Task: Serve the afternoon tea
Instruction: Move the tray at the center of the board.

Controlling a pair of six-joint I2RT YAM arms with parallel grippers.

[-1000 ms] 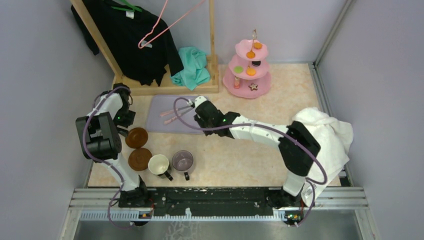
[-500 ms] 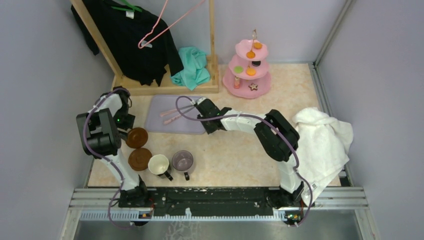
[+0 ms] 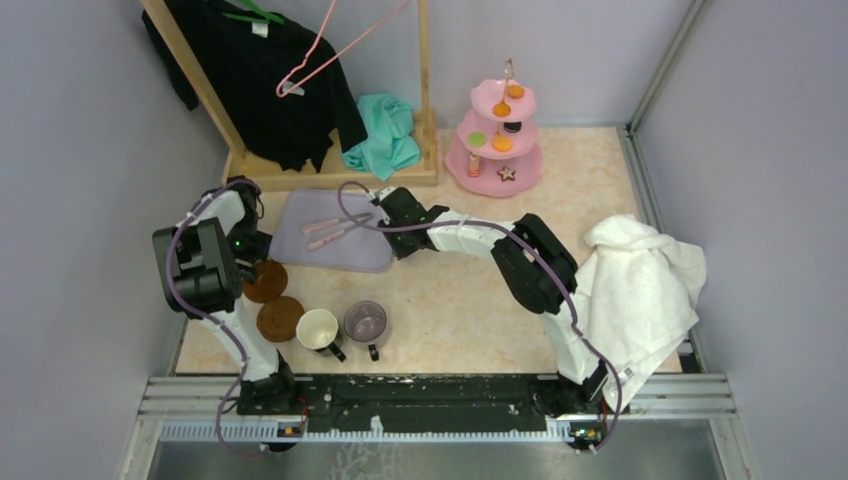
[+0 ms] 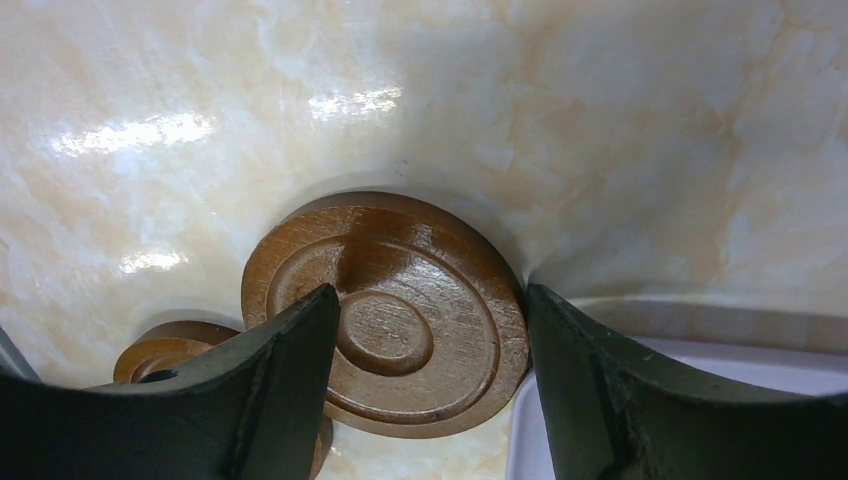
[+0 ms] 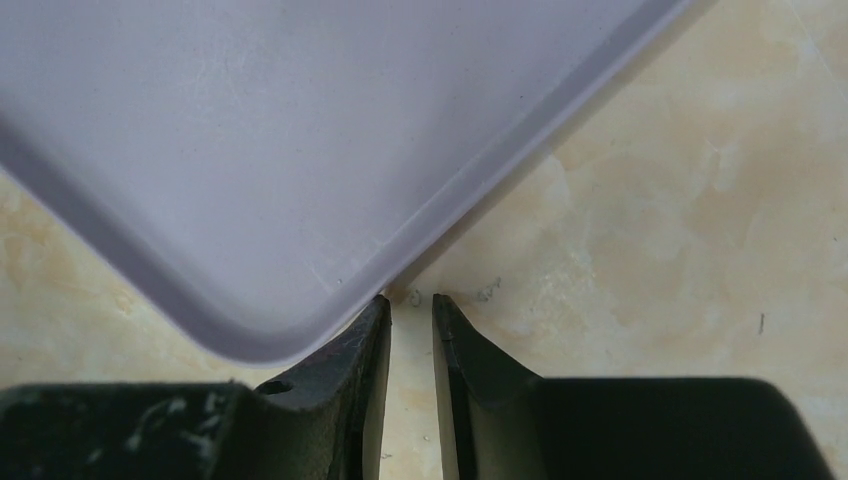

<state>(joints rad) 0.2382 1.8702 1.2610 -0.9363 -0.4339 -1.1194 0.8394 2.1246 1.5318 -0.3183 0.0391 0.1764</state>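
Standing nearest the arms' bases on the beige marbled table top point(image 3: 470, 300), the cream ceramic mug point(image 3: 317, 327) and the greyish-purple see-through mug point(image 3: 365, 320) are sitting upright just beside each other. Just left of the cream mug, 1 brown round wooden coaster point(image 3: 279, 318) is lying flat. A 2nd brown coaster point(image 3: 264, 283) is lying right beyond it, their edges meeting.

The left gripper point(image 4: 430, 300) is hanging over that farther coaster with its claw spread wide, 1 dark finger point(image 4: 270, 380) on each side of the disc. The left wrist view is not showing whether the pads are touching its edge.

Beyond the coasters, the lavender rectangular plastic tray point(image 3: 300, 248) is lying flat and carrying 2 slim pink utensils point(image 3: 328, 230). The right gripper point(image 5: 411, 300) is lying low at the tray's near right corner with its claw narrow. Only a thin slit of table is showing between its fingers, and the tips are meeting the tray's rim.

To the right, the white towel point(image 3: 640, 285) is lying heaped, well apart from the tray.

At the far side, the pink 3-tier stand point(image 3: 456, 163) is standing upright and carrying the sweets. The star cookie point(image 3: 507, 173) is lying on the bottom tier, and a green round point(image 3: 477, 139), an orange round point(image 3: 501, 143) and a black round point(image 3: 512, 127) are lying on the middle tier. Left of it, the teal cloth point(image 3: 385, 135) is lying crumpled.
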